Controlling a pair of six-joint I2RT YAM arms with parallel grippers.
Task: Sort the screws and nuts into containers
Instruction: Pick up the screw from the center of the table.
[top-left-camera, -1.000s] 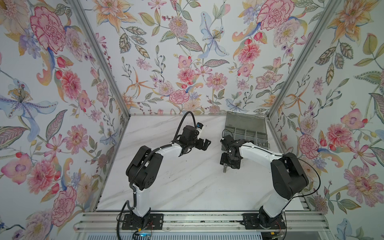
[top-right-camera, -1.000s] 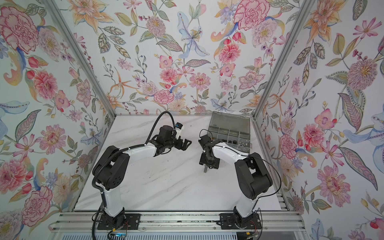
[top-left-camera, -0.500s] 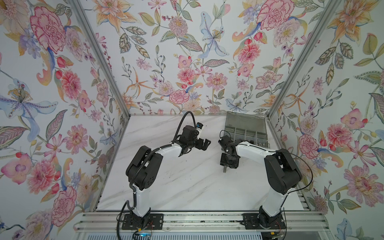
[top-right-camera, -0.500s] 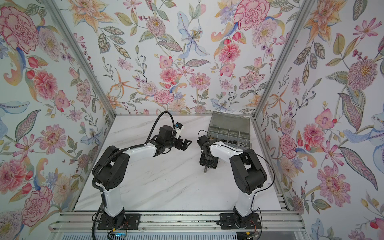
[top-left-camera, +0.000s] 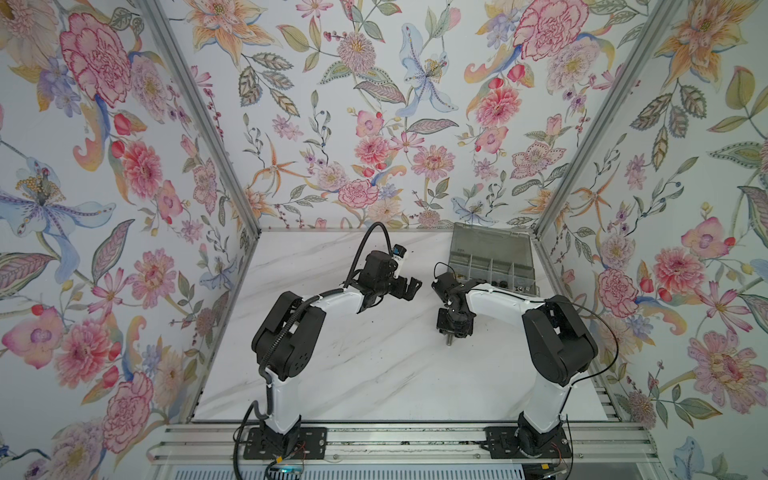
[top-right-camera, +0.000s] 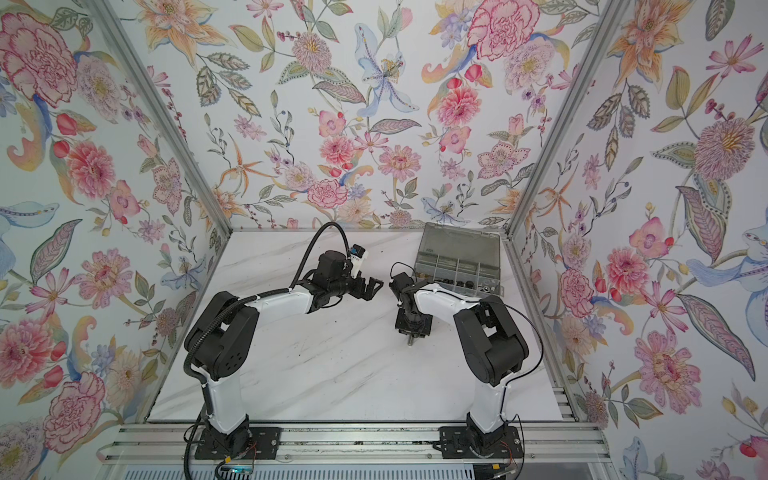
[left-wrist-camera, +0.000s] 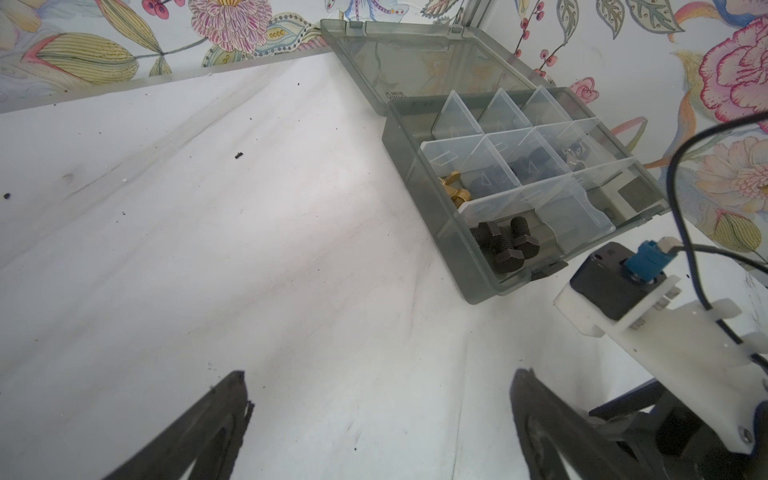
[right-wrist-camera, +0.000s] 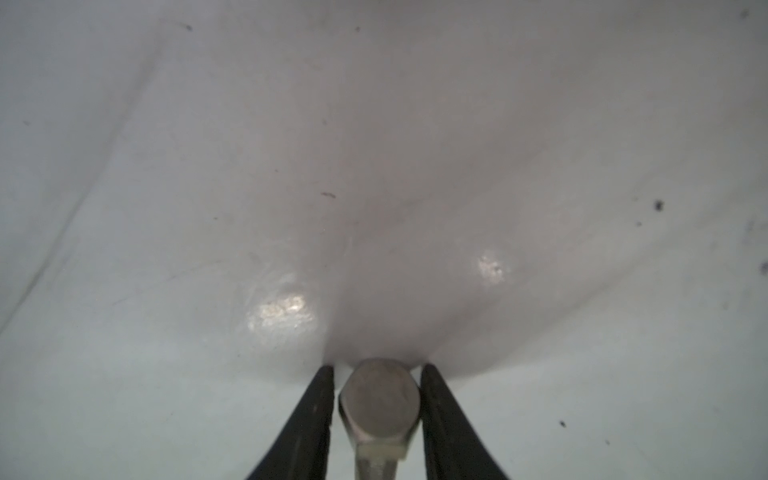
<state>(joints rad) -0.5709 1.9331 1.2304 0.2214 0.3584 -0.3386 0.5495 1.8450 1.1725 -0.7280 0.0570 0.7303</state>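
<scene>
Right wrist — screw (right-wrist-camera: 380, 399) (silver) between fingers (right-wrist-camera: 311, 419)

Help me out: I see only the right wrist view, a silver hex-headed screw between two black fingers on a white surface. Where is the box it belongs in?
Observer: The organizer box stands with its lid open at the far right corner of the table.
Operator: Is anything sorted into it already?
Observer: Yes, a few black screws lie in one corner compartment.
Operator: What is the other arm doing?
Observer: The left tool hovers open and empty above the table.
</scene>
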